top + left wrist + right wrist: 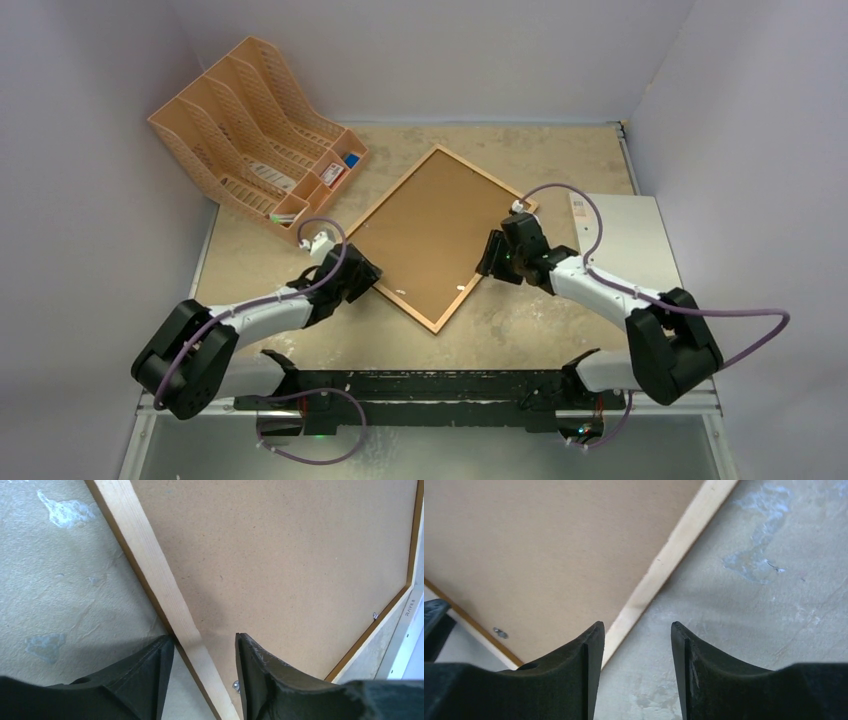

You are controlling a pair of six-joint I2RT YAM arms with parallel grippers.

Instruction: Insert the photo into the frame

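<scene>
The frame [485,178] lies on the table turned like a diamond, back side up, with a brown fibreboard backing panel [430,235] filling it. The photo is hidden. My left gripper [365,272] is at the frame's lower-left side. In the left wrist view it [205,637] stands open astride the pale wooden moulding [150,565], one finger over the table and the other over the backing [280,555]. My right gripper [490,258] is at the lower-right side. It [638,625] is open, mostly over bare table just outside the moulding [674,550], with nothing between its fingers.
An orange-tan file rack [255,125] with small items stands at the back left. A stiff pale sheet [625,235] with a small sticker [578,205] lies at the table's right side, a short gap from the frame's right corner. Walls close in the back and both sides.
</scene>
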